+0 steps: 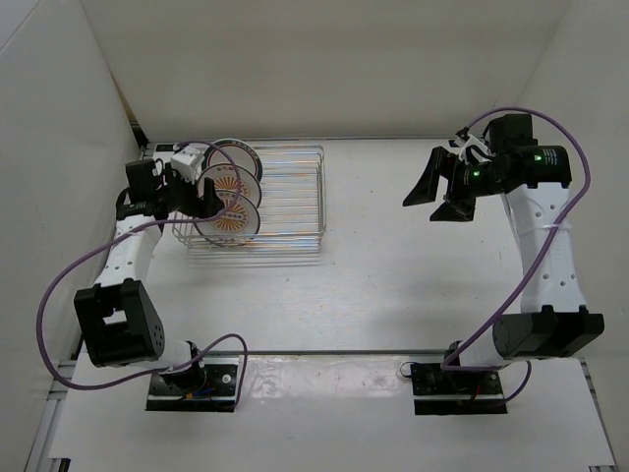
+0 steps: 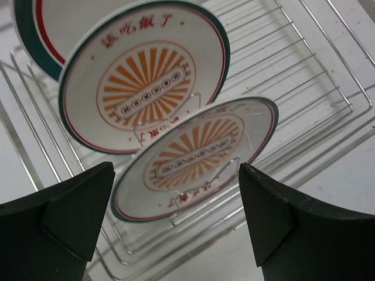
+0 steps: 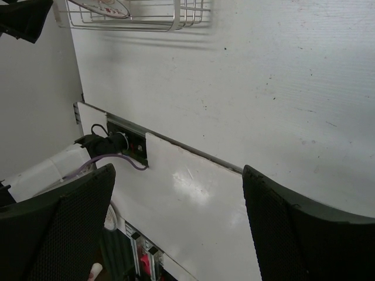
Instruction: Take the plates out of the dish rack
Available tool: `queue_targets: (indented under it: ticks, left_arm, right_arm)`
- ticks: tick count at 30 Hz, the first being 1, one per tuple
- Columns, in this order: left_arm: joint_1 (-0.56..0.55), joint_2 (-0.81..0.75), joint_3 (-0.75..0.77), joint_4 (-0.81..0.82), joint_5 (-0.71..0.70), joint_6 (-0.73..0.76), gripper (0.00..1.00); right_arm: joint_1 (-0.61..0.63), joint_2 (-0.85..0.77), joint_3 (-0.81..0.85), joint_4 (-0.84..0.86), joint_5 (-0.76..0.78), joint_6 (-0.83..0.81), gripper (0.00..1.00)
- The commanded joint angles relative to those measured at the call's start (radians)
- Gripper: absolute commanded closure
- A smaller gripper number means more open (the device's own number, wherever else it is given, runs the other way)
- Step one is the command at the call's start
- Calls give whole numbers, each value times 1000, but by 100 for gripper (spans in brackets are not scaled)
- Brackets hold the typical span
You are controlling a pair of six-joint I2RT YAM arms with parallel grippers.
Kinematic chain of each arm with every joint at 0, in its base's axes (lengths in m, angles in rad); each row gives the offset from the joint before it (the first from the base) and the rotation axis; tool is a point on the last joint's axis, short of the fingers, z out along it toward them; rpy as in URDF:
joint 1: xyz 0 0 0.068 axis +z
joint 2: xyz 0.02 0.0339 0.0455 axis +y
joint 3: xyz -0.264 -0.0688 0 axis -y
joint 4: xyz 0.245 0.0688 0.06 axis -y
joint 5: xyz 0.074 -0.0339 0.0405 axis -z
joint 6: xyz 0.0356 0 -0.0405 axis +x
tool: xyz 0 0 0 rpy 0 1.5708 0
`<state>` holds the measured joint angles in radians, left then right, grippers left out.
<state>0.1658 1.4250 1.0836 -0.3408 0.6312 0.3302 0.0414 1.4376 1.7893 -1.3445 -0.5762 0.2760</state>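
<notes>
Three plates stand upright at the left end of the silver wire dish rack (image 1: 285, 202). The front plate (image 1: 231, 221) and the middle plate (image 1: 228, 182) have orange sunburst centres. The back plate (image 1: 239, 155) has a dark teal rim. My left gripper (image 1: 208, 197) is open, just left of the plates. In the left wrist view the front plate (image 2: 196, 158), the middle plate (image 2: 146, 76) and the back plate (image 2: 29, 35) lie beyond my open left gripper (image 2: 176, 170), which holds nothing. My right gripper (image 1: 439, 197) is open and empty, high over the table on the right.
White walls close in the table on the left, back and right. The rack's right part (image 2: 316, 76) holds only bare wires. The right wrist view shows my open right gripper (image 3: 177, 172), the rack's corner (image 3: 146, 17) far off, and the left arm's base plate (image 3: 126, 143).
</notes>
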Motion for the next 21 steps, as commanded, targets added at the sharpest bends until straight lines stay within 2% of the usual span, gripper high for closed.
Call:
queue_targets:
  ticks: [1,4,11,12,15,21]
  left_arm:
    - [-2,-18,-7,118,73,151,4]
    - [-20,-5,4,137,3,181,5]
    - [-17,45,12,137,10,217,8]
    - [-18,37,4,137,1,217,13]
    - [-5,22,-42,152,-16,216,14]
    - [47,35,-63,143,133,179,26]
  right_arm:
    - [3,14,22,-229,-30,-20,10]
    - [5,21,15,-228,-43,-20,10]
    - [0,35,12,-228,-54,-18,10]
    - [-1,40,19,-226,-54,-17,10]
    - [-3,44,13,-223,-54,-14,10]
    - [-6,64,19,-222,-51,-8,10]
